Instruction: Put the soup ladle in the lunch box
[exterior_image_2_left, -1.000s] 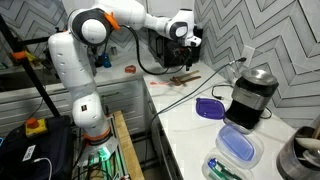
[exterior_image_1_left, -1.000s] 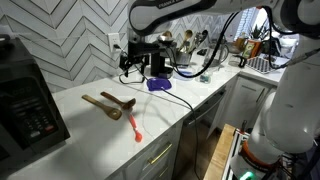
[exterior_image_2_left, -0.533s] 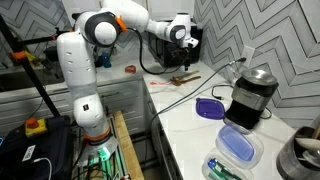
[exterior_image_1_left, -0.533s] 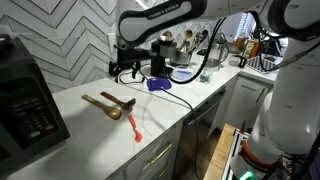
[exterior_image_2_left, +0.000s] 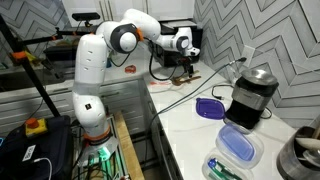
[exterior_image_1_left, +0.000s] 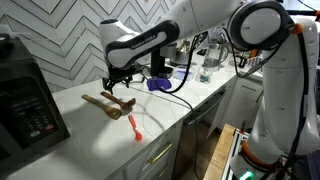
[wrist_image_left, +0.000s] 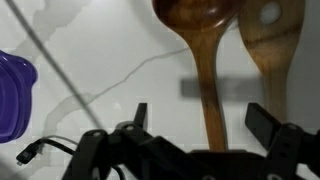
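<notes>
The soup ladle (wrist_image_left: 203, 45) is dark brown wood and lies flat on the white counter. It also shows in both exterior views (exterior_image_1_left: 122, 101) (exterior_image_2_left: 182, 77). My gripper (wrist_image_left: 203, 120) is open and hovers right over it, with the ladle's handle between the two fingers, untouched. In both exterior views the gripper (exterior_image_1_left: 118, 87) (exterior_image_2_left: 188, 68) points down just above the utensils. The purple lunch box (exterior_image_1_left: 158, 84) sits further along the counter, apart from the ladle. It shows at the left edge of the wrist view (wrist_image_left: 12, 95) and in an exterior view (exterior_image_2_left: 208, 107).
A lighter tan wooden spoon (wrist_image_left: 268, 40) (exterior_image_1_left: 98, 103) lies right beside the ladle. A small red-orange utensil (exterior_image_1_left: 135, 125) lies near the counter's front edge. A large black appliance (exterior_image_1_left: 25, 100) stands at one end. A black cable (wrist_image_left: 45, 55) runs across the counter.
The arm has moved lower and slightly sideways, and it now hangs over the ladle and spoon. The gripper stays open. Nothing on the counter has moved.
</notes>
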### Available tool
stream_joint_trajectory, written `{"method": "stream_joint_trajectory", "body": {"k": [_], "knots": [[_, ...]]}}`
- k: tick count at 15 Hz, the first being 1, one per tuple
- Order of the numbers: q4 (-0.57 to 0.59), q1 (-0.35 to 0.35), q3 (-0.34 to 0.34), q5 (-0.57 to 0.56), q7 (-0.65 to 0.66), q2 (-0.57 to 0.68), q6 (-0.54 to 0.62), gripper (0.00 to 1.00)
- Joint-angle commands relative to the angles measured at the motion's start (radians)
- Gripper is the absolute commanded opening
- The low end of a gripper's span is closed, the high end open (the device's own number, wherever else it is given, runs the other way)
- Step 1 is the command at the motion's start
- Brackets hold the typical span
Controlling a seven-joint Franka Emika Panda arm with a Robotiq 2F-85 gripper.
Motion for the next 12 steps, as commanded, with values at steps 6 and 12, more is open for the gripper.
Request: {"method": "stream_joint_trajectory", "body": {"k": [6,12], "knots": [[0.123,-0.023,-0.009,0.170,-0.265,0.137,-0.012,1.00],[0.160,-0.018,-0.022,0.186,-0.286,0.178,-0.085,0.63]]}}
